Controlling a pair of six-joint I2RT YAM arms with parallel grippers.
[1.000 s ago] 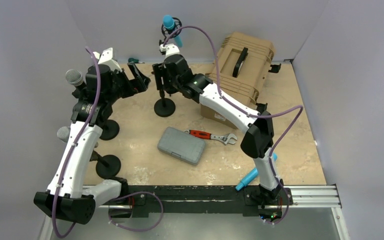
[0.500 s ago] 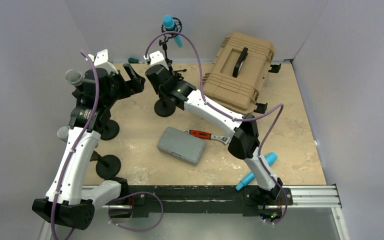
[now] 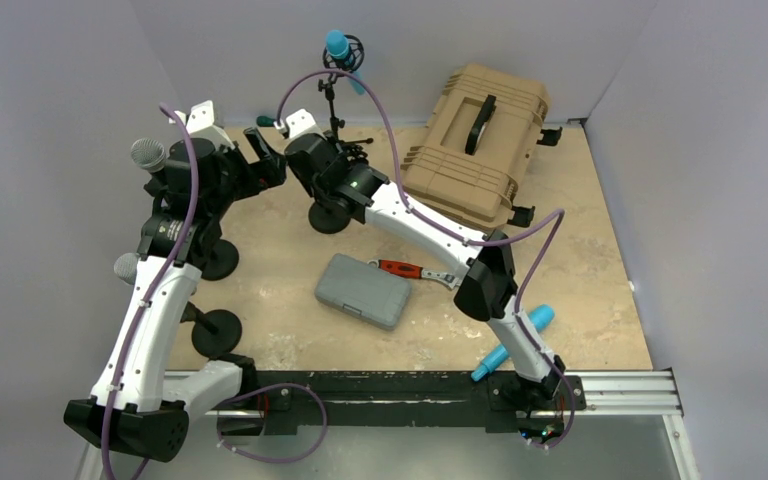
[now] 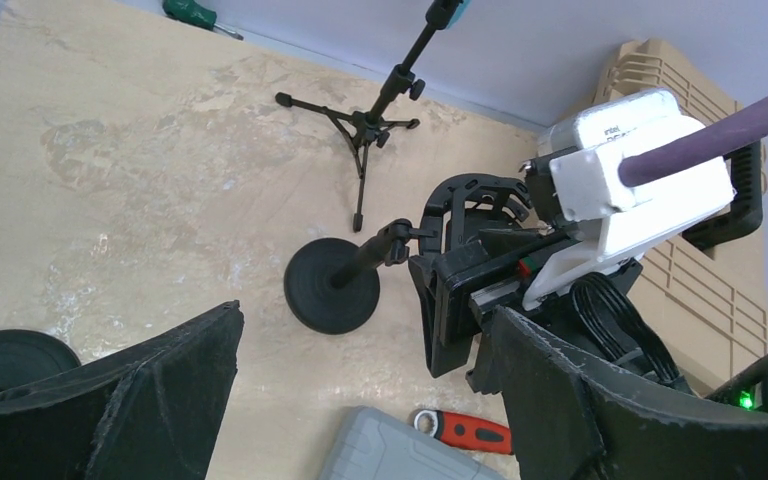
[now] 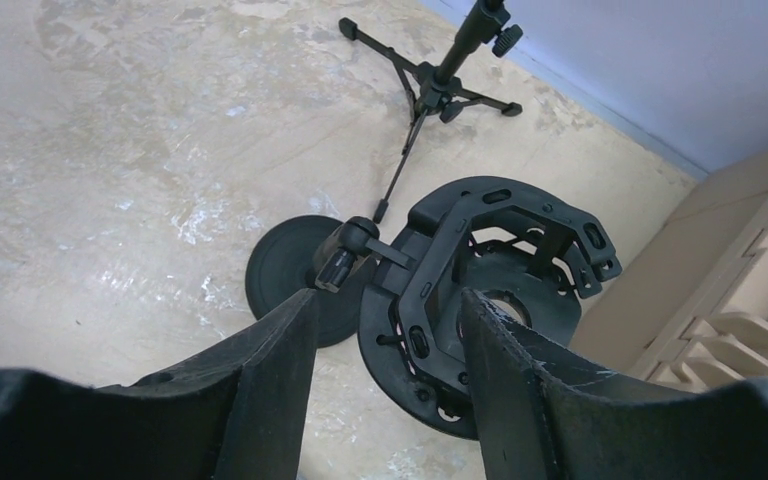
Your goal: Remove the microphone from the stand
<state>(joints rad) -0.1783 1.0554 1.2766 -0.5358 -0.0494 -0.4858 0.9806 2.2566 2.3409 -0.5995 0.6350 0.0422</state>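
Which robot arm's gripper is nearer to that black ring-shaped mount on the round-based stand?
Right. The right gripper has its fingers on either side of the ring mount. The left gripper hangs open off to the side, apart from it.

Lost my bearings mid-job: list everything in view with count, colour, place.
microphones on stands: three; two grey-headed, left; one blue, back
loose microphone: one, blue, front right
round stands: three, black; two left, one centre with empty holder
tripod: one, black, back
big case: one, tan, back right
small case: one, grey, centre
wrench: one, red-handled, beside small case
screwdriver: one, green, back
left gripper: black, open, empty
right gripper: black, jaws astride centre stand's holder
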